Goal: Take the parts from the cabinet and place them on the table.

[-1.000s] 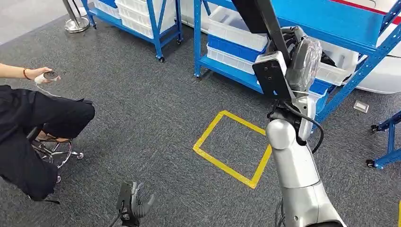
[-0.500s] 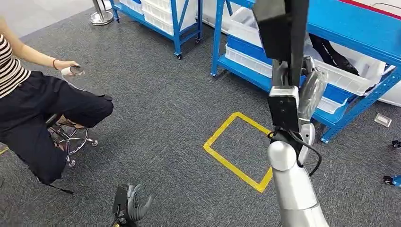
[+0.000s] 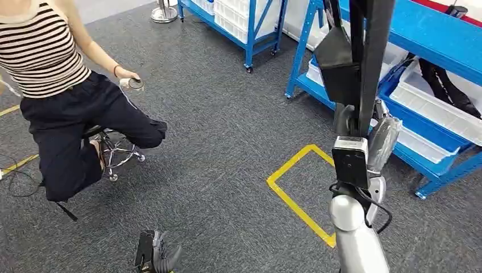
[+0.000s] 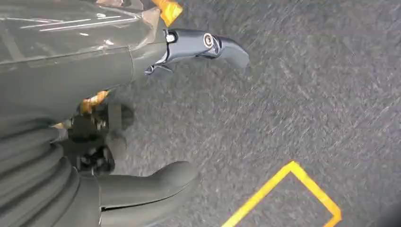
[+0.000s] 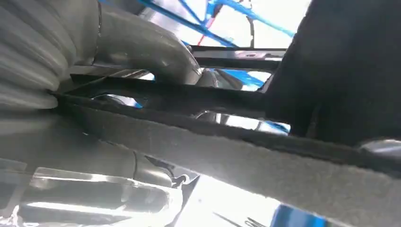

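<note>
Grey carpet underlies the slack, spread left hand; right hand clamps a black part.

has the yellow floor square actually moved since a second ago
No. The yellow floor square keeps its place beside the blue rack; both shift together, so the camera turned.

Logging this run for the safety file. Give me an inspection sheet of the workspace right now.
Surface: grey carpet with a yellow tape square.
Job's things: long black part held upright by the right hand.
Clutter: nothing seen.
Hands: left hand hangs low, holding nothing.
Cables: thin cable on the floor by the stool.
Surroundings: blue shelves with white bins; seated person holding a controller.
</note>
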